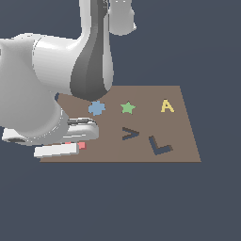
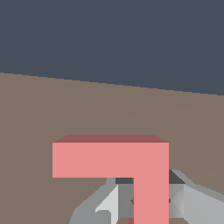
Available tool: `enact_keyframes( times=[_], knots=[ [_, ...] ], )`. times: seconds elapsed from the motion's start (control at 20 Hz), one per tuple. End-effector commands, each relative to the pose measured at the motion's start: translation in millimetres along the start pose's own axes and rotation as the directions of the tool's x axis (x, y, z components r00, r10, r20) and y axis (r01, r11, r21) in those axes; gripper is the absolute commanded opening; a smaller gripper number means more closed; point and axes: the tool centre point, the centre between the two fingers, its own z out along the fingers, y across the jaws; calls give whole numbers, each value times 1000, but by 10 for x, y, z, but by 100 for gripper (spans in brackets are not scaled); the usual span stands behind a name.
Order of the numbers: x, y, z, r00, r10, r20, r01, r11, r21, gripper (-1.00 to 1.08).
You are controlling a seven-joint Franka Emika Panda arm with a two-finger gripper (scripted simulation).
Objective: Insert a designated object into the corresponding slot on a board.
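1. The brown board (image 1: 183,141) lies flat on a dark ground, and the white arm covers its corner at the exterior view's left.
2. The only readable mark is a yellow letter A (image 1: 167,106), a raised shape near the board's far edge toward the exterior view's right. No brand or printed label shows on arm or board.
3. A green star (image 1: 127,108) sits beside the A, and a blue cross-like shape (image 1: 97,108) sits beside the star, just clear of the arm.
4. Nearer the camera lie two dark recesses: a small ">" cut-out (image 1: 130,133) and, just beside it, the tilted thick-armed L slot (image 1: 159,145), with nothing in it.
5. The pink L block (image 2: 131,166) is at the gripper (image 1: 70,141), well apart from the slot; in the exterior view only a pink sliver shows by the white finger.
6. In the wrist view the grey fingers (image 2: 109,203) flank the block's stem closely, but contact is hidden, so I cannot tell whether the pincer grips it.
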Motion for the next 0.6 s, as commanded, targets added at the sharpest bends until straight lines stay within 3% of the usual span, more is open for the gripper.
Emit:
enact_keyframes(
  times=[0.0,0.55],
  knots=[
    [2,-9,5,1000,-1,0,1,1000,1,-100],
    [2,-10,-27,1000,-1,1,1,1000,1,-100]
  ],
)
